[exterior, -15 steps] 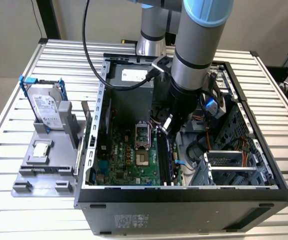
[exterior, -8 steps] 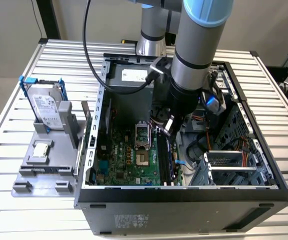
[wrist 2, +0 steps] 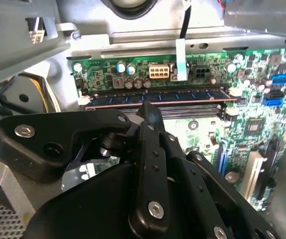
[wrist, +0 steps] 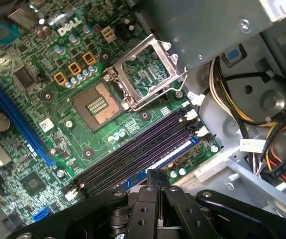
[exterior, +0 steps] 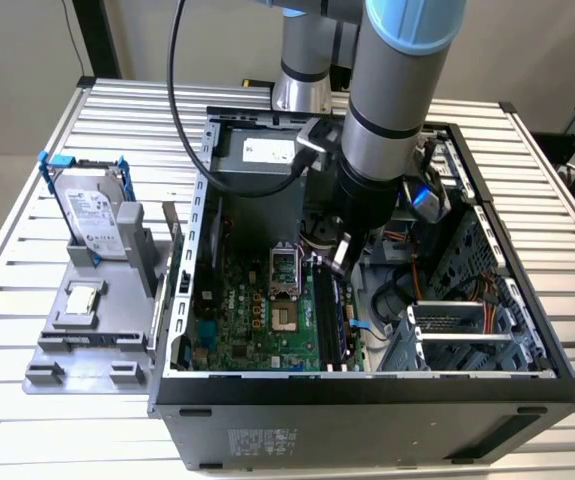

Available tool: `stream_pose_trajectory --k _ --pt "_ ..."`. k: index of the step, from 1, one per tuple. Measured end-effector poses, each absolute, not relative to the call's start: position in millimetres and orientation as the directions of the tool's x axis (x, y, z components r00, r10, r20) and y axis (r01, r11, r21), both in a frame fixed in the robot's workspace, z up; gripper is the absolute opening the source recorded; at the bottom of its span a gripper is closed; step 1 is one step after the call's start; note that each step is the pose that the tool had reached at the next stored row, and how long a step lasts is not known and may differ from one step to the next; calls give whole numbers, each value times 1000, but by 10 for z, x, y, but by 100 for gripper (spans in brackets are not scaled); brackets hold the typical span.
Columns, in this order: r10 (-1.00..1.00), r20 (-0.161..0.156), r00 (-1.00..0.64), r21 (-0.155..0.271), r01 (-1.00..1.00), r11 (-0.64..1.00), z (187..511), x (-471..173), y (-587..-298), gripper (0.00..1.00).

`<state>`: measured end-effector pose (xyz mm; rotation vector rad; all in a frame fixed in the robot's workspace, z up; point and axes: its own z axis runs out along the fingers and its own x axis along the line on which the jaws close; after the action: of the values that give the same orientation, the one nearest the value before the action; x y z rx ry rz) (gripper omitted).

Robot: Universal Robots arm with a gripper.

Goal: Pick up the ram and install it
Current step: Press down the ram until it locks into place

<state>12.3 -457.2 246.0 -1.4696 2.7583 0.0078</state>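
Second wrist view has the gripper (wrist 2: 150, 117) pinched together, empty, just above the ram (wrist 2: 155, 95), which already sits edge-up in a motherboard (wrist 2: 262, 127) slot. Judged light, stiff, fragile, it is best held by its long edges.

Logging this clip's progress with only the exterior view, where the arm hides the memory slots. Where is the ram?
Observer: In the second wrist view the ram stands in the slot nearest the motherboard edge.
Operator: And the other slots?
Observer: In the first wrist view the black slots beside it are empty.
Operator: The gripper?
Observer: In the first wrist view the gripper is shut, holding nothing, its tip right by the ram.
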Motion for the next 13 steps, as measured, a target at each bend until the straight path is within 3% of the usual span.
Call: stream_pose_trajectory --k 13 --pt "-918 -13 -396 -5 -918 396 2453 122 -4571 0"
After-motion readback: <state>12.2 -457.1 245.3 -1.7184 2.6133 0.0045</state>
